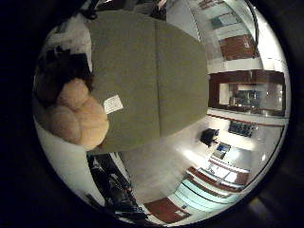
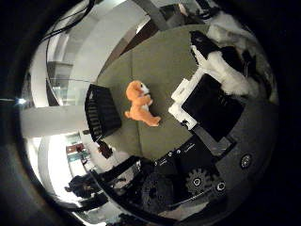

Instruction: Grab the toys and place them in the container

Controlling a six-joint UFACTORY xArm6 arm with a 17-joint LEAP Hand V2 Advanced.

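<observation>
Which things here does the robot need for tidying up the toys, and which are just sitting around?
For the job:
orange plush dog, lying on the green table
black container, beside the dog
tan plush toy, close to the palm
hand

Just there:
green table
white tag on a plush toy

Count from my palm: one orange plush dog (image 2: 139,104) lying on the green table (image 2: 160,61); one black and white plush (image 2: 230,77) held against my hand (image 2: 207,108); one tan plush (image 1: 78,116); one black slatted container (image 2: 101,112).
</observation>
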